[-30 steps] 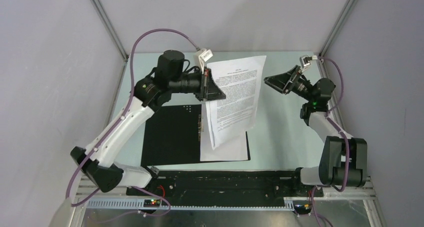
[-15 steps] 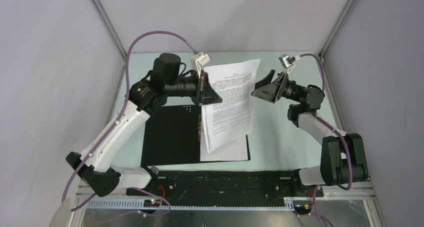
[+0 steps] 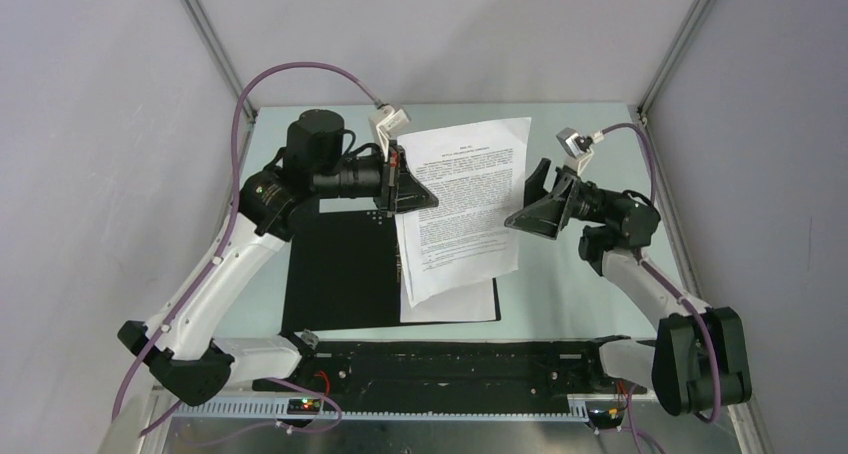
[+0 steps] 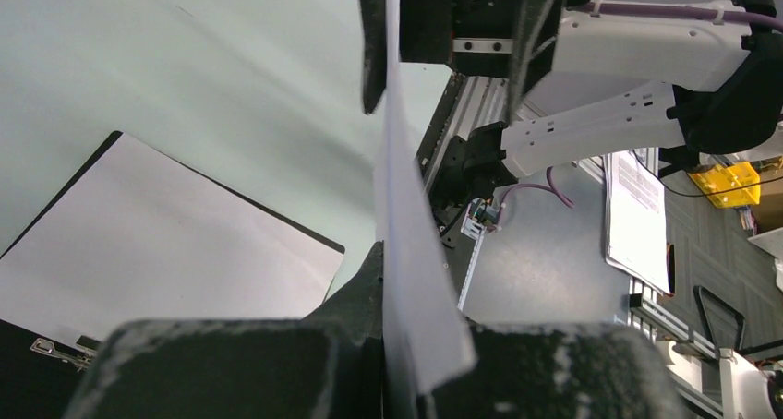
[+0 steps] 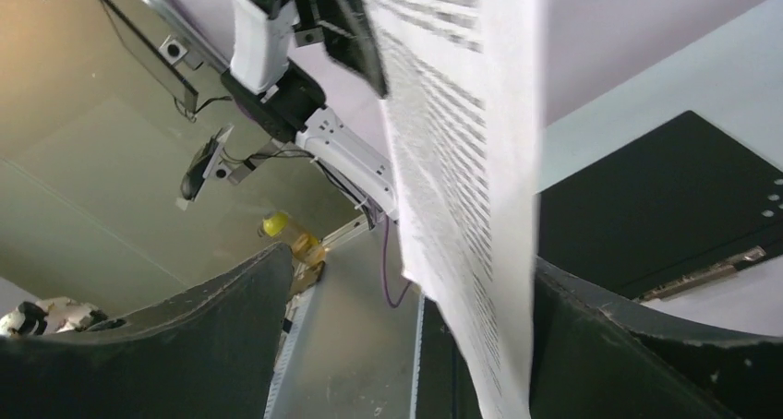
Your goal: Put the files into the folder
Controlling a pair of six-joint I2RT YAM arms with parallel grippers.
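Observation:
The printed files (image 3: 465,204), sheets dense with black text, hang in the air above the table. My left gripper (image 3: 405,187) is shut on their left edge; the left wrist view shows them edge-on (image 4: 406,253) between its jaws (image 4: 402,336). My right gripper (image 3: 527,211) is open, its wide jaws on either side of the sheets' right edge (image 5: 462,161) without closing (image 5: 415,345). The folder (image 3: 340,274) lies open below, black inside up. A blank sheet (image 3: 450,302) lies on its right half, also seen in the left wrist view (image 4: 157,225).
The black base plate (image 3: 440,359) and both arm bases run along the near edge. Grey walls and metal frame posts (image 3: 210,44) close in the back and sides. A metal clip strip (image 3: 402,256) runs down the folder's middle.
My right gripper has moved back and slightly left until its open jaws are on either side of the sheets' right edge. My left arm has shifted slightly left, and the sheets now hang flatter.

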